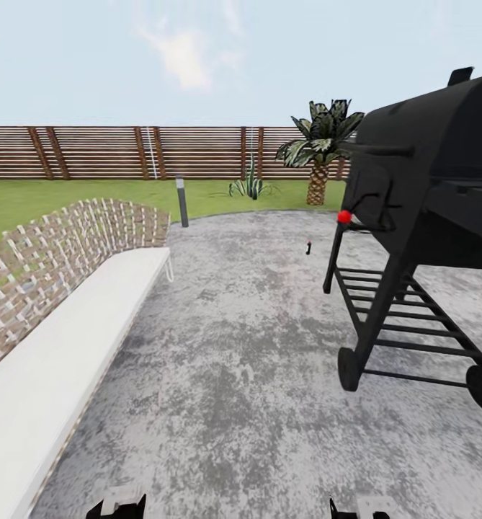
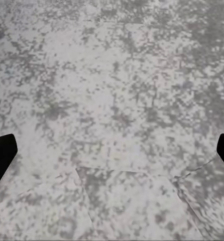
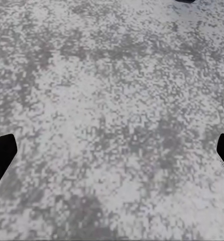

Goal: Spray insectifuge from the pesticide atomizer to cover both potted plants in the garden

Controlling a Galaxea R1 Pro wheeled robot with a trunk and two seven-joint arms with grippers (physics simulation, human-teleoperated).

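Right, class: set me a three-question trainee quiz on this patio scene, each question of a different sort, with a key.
1. True or false: the small dark bottle-like object standing on the grey patio is clamped in a gripper.
2. Multiple choice: what stands at the head view's right? A) a wooden play tower B) a black barbecue grill C) a fountain
3. Fill in: the bench with the woven backrest has a ___ seat cushion.

Key: 1 false, it stands far ahead, free of both arms; the left gripper and right gripper have their fingers spread wide over bare paving. 2 B. 3 white.
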